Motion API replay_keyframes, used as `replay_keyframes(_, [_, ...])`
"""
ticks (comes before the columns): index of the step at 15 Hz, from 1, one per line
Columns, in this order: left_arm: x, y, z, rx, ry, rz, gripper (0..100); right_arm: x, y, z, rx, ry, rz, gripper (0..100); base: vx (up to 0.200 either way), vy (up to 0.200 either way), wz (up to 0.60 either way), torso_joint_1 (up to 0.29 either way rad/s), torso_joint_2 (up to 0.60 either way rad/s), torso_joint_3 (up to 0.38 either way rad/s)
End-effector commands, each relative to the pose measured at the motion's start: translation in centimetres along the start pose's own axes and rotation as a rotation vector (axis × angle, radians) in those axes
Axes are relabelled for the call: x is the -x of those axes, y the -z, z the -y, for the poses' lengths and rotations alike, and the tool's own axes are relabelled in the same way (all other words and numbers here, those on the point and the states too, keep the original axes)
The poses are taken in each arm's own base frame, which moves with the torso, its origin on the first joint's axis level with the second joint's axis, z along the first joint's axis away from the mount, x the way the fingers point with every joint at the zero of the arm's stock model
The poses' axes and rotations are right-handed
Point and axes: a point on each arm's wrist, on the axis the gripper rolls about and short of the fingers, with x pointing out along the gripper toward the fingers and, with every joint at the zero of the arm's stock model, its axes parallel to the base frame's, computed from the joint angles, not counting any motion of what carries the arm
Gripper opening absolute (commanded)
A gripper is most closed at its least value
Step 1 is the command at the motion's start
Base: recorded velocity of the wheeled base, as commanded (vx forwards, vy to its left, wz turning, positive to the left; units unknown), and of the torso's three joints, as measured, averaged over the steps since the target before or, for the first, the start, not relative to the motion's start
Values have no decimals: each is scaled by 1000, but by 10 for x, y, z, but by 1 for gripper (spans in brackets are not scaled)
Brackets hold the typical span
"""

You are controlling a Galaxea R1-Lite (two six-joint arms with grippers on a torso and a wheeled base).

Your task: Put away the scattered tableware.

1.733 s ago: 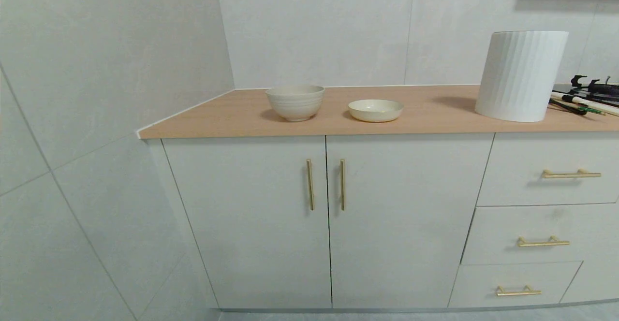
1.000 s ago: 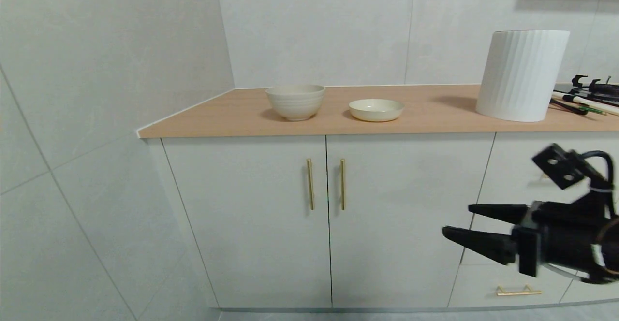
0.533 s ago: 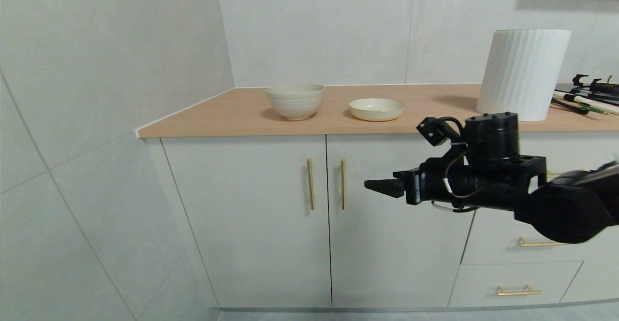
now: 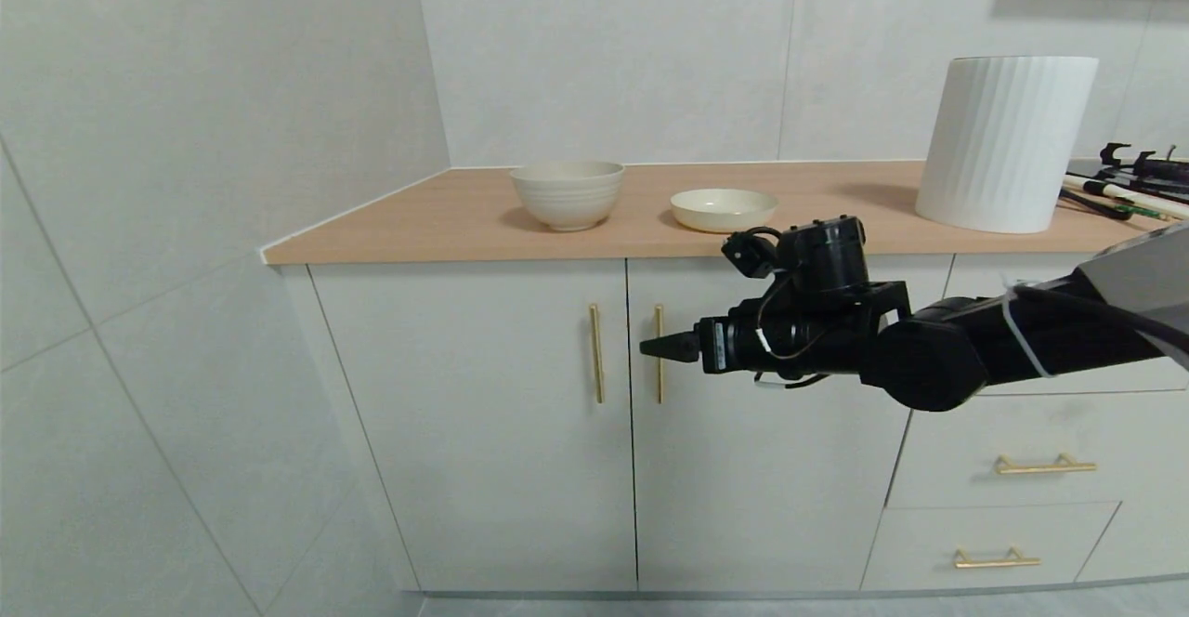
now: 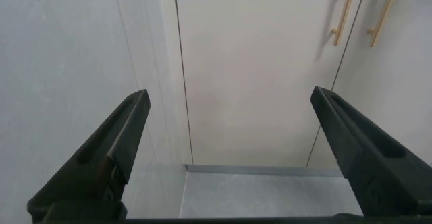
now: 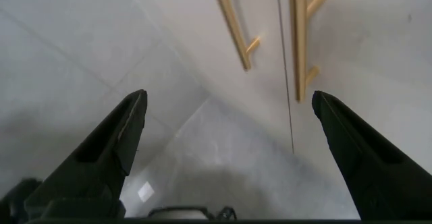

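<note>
While the desk (image 4: 446,222) carries the bowl (image 4: 567,194) and shallower dish (image 4: 724,210) up above, we judge our right gripper (image 4: 652,347), jaws spread wide as on the left gripper (image 5: 229,96), nearer the cabinet's upright right-door handle (image 4: 659,321) straight ahead.

Glossy white tiled walls (image 4: 186,134) meet a wood-topped white cabinet (image 4: 483,450) with brass handles (image 4: 595,354), on a grey floor (image 4: 650,608)

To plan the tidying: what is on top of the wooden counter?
A deep bowl, a shallow dish, a white ribbed container and some long tools at the right end. The bowl's inside is hidden by its wall.
</note>
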Motion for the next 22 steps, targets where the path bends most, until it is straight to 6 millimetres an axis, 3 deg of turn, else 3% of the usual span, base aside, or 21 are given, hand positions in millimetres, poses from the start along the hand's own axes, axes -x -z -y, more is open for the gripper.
replay_keyframes(1, [0,0,0,1,0,1,100,-25,6,10,-31,4,-11,100,0,0,0,0,0,0])
replay_keyframes(7, [0,0,0,1,0,1,100,-50,11,29,-74,7,27,100,0,0,0,0,0,0])
replay_keyframes(15, [0,0,0,1,0,1,100,-71,18,36,-128,-19,86,100,0,0,0,0,0,0])
replay_keyframes(22, [0,0,0,1,0,1,100,-79,22,26,-168,-59,115,100,0,0,0,0,0,0])
